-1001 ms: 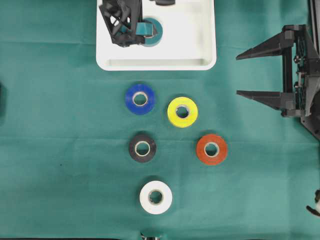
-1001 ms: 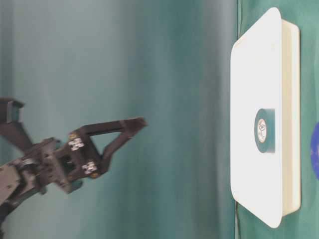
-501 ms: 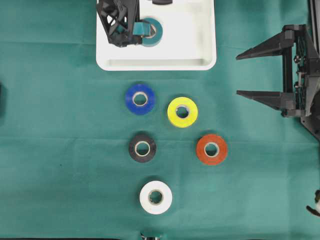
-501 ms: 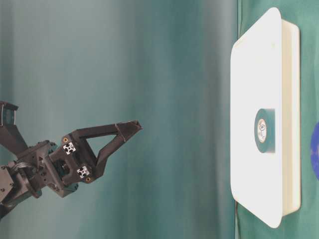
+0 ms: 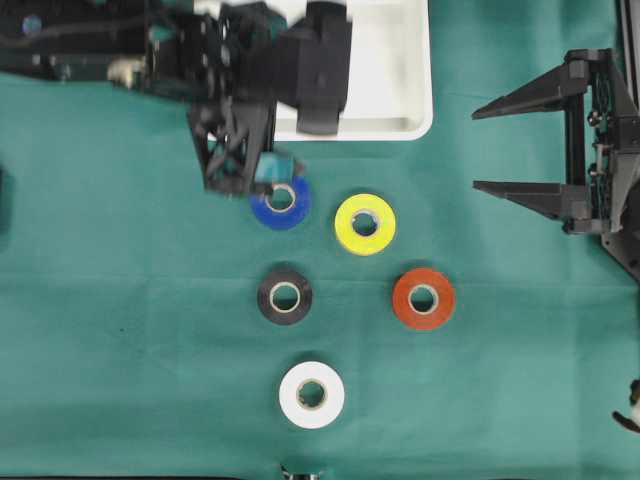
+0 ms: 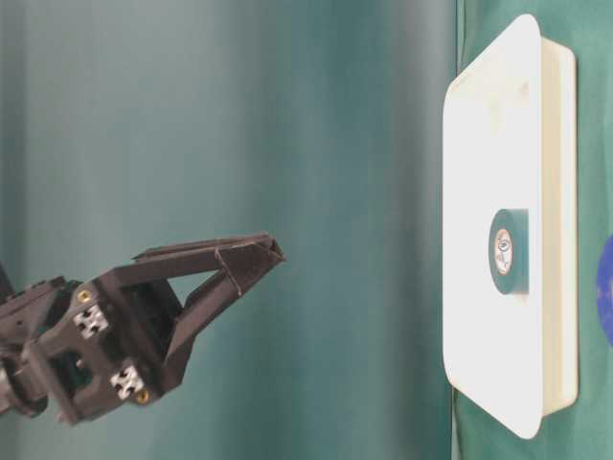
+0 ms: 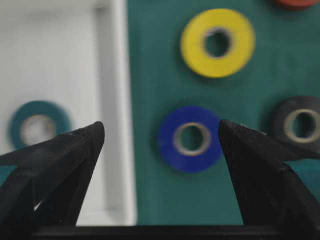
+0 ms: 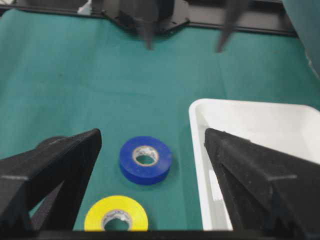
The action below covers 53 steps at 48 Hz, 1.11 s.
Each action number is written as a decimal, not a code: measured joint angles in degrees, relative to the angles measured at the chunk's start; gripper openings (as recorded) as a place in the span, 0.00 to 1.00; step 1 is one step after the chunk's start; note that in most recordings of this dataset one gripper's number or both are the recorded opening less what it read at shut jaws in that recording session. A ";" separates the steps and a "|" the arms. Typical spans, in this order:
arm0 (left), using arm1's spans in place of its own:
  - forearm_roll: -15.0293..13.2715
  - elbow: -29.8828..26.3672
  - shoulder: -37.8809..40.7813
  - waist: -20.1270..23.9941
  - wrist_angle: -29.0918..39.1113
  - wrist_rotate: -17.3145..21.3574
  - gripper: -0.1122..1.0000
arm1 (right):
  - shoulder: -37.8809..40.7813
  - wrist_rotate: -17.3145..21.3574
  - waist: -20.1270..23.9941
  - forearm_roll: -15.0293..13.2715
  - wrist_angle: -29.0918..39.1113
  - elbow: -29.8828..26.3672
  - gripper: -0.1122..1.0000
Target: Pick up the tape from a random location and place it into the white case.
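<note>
Step in hand: draw back from the case. Left end effector [image 7: 160, 145] spread wide, empty, above the glossy blue tape ring [image 7: 190, 138] on the green-clothed desk [image 5: 120, 330], beside the shallow white plastic case [image 6: 493, 172] (teal roll [image 6: 508, 251] already inside). Next, probably: move away, still open, leaving the ring. Right end effector [image 5: 498, 147] parked, spread, empty.
</note>
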 measured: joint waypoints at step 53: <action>-0.09 21.88 -28.04 1.05 -11.34 -0.44 0.97 | -0.26 0.00 0.00 0.00 0.53 -0.09 0.93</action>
